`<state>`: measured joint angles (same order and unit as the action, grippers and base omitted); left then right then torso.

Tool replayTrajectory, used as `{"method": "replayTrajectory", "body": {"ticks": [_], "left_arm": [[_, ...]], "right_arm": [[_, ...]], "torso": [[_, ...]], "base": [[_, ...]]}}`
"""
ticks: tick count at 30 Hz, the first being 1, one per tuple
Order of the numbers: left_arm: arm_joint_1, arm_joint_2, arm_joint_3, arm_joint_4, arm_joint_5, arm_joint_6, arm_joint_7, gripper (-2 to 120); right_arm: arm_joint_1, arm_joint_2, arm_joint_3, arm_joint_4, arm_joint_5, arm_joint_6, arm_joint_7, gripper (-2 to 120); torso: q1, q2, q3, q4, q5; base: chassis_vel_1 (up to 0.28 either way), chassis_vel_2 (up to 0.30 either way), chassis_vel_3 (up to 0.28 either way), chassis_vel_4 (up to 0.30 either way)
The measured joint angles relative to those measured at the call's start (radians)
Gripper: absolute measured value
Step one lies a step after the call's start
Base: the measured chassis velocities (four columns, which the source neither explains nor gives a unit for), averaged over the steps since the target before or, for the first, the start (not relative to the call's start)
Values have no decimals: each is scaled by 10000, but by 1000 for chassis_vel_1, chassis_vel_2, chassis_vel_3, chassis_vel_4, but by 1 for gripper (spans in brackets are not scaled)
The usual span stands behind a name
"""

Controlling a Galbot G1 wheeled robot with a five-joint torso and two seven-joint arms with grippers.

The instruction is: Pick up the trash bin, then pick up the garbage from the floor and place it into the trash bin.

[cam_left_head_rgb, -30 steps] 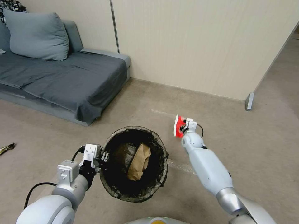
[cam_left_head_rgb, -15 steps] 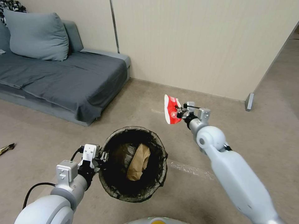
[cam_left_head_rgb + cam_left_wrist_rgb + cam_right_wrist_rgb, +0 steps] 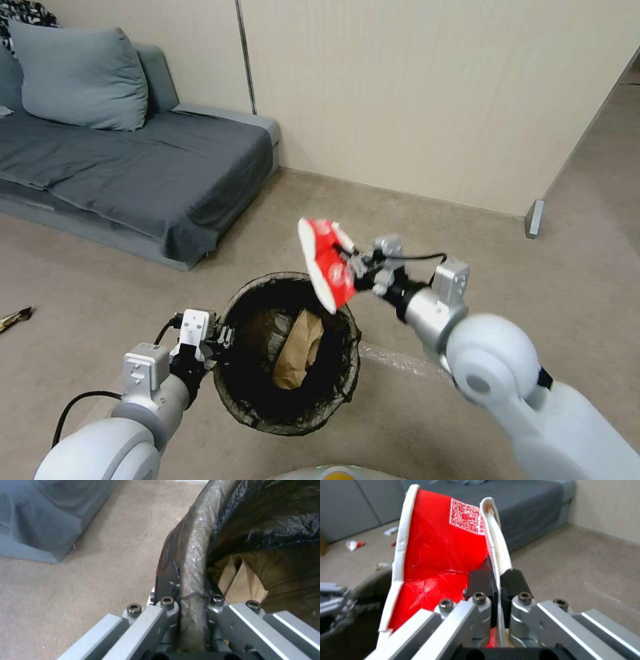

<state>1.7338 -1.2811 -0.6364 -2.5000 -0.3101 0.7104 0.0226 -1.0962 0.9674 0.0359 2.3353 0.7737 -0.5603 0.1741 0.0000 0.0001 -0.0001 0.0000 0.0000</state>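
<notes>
Head view: the right tool [image 3: 357, 267] has swung left and toward the robot from where it was a second ago out over the floor, so the flattened red-and-white paper carton [image 3: 327, 263] it carries now hangs at the far rim of the small round bin with the dark plastic bag folded over its rim [image 3: 290, 417]; looks like the drop is close, only a bit more travel inward before release. A crumpled brown paper bag [image 3: 299, 347] already lies inside the bin. Right arm reaches across from the right, forearm angled up-left, wrist tilted toward the bin. Left tool [image 3: 217, 337] hasn't moved, holding the bin off the floor at its left rim. Left wrist view: tool fingers [image 3: 166, 580] pressed together on the bagged rim [image 3: 193, 562], one inside, one outside. Right wrist view: black pads [image 3: 479, 580] pinch the carton's white edge, red face turned out.
</notes>
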Motion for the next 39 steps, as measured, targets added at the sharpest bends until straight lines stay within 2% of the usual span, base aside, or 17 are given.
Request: {"method": "replayTrajectory", "body": {"ticks": [10,12,18,20,22,26,28,29,31,33,36,38,39], "left_arm": [[-50,-118,74,0,40,-2,-19,1],[-51,-122,64,0,55,-1,-17,1],[-56,-116,57,0,55,6,-6,1],[-61,-120,62,0,57,8,-4,1],[-77,-123,65,0,57,11,3,1],[-82,-122,64,0,58,12,3,1],[-84,-127,65,1,52,12,7,1],[-84,-127,65,1,52,12,7,1],[-82,-125,53,0,19,12,9,1],[-82,-118,45,0,10,12,10,1],[-95,-111,38,0,-14,12,12,1],[-96,-111,39,0,-15,12,12,1],[-111,-119,45,0,-15,12,12,1]], "right_arm": [[32,34,-1473,-247,-1012,84,-113,0],[82,126,-2056,-489,-1496,94,-88,0],[189,285,-2692,-748,-1795,69,77,0],[235,390,-2807,-804,-1857,13,128,4],[312,565,-3061,-913,-1925,-56,290,16],[365,650,-3276,-981,-1945,-112,475,24],[419,767,-3552,-1037,-1940,-299,855,37],[419,767,-3552,-1037,-1940,-299,855,37],[430,879,-3623,-1035,-1783,-632,1115,48],[439,898,-3626,-1034,-1730,-688,1198,52],[431,878,-3601,-1000,-1678,-730,1381,68],[427,873,-3597,-994,-1677,-732,1385,68],[380,840,-3538,-938,-1652,-748,1418,76]], "torso": [[-1,0,0,1,-1],[0,0,1,1,-1],[0,0,1,0,-1],[-1,0,1,0,-1],[0,0,1,0,-1],[0,0,1,0,-1],[0,0,1,0,-1],[0,0,1,0,-1],[0,0,1,0,-1],[0,-1,1,0,-1],[-1,0,1,1,-1],[0,0,1,1,0],[0,0,1,-1,-1]], "base": [[0,0,0,0],[0,0,0,0],[0,0,0,0],[0,0,0,0],[0,0,0,0],[0,0,0,0],[0,0,0,0],[0,0,0,0],[0,0,0,0],[0,0,0,0],[0,0,0,0],[0,0,0,0],[0,0,0,0]]}}
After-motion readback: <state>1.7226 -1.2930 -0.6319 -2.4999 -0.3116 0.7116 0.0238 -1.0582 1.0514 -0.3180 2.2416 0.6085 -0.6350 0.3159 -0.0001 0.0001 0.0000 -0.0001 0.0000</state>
